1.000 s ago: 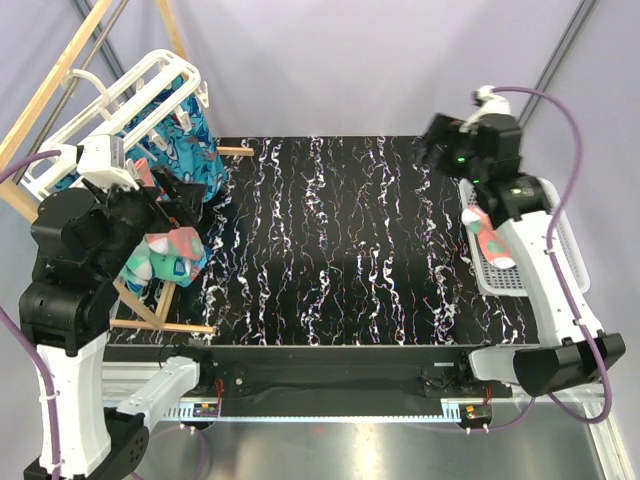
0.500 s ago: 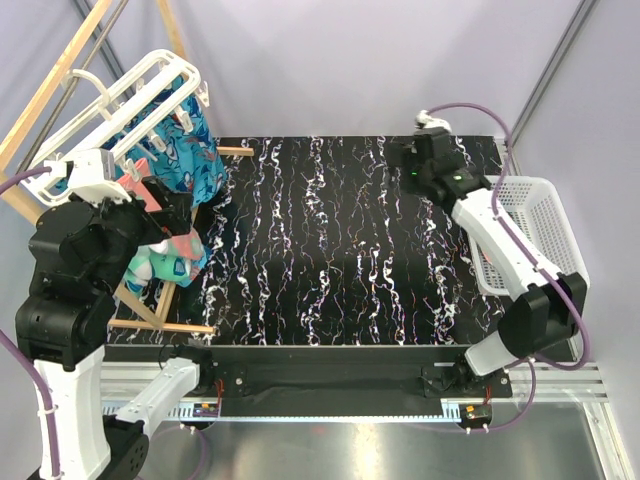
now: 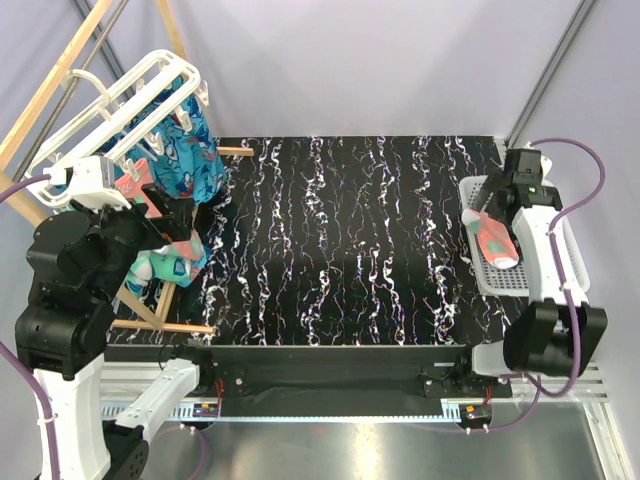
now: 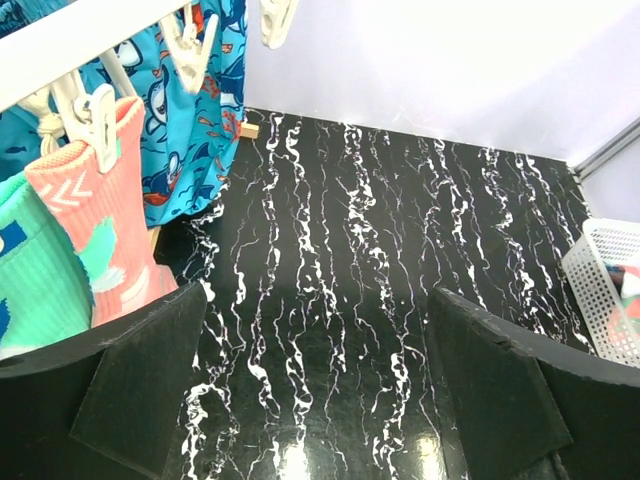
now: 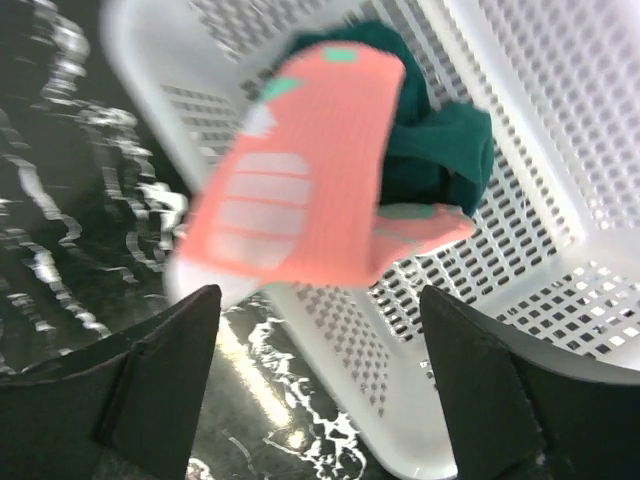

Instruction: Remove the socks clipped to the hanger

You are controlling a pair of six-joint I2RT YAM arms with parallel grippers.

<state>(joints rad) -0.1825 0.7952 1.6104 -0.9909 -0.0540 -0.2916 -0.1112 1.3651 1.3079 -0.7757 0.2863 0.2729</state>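
The right arm has swung back from the far middle of the table and is now hanging over the white basket [image 5: 520, 80] at the right edge. A loose coral sock [image 5: 310, 180] is lying there across the rim, on a dark teal sock [image 5: 440, 150], so that one looks delivered. The right gripper [image 5: 318, 300] is spread wide, holding nothing. At the left, the left gripper [image 4: 318, 300] is also gaping empty, just beside the clipped coral sock [image 4: 100, 230] dangling from the hanger [image 4: 80, 30] next to a mint sock [image 4: 35, 280].
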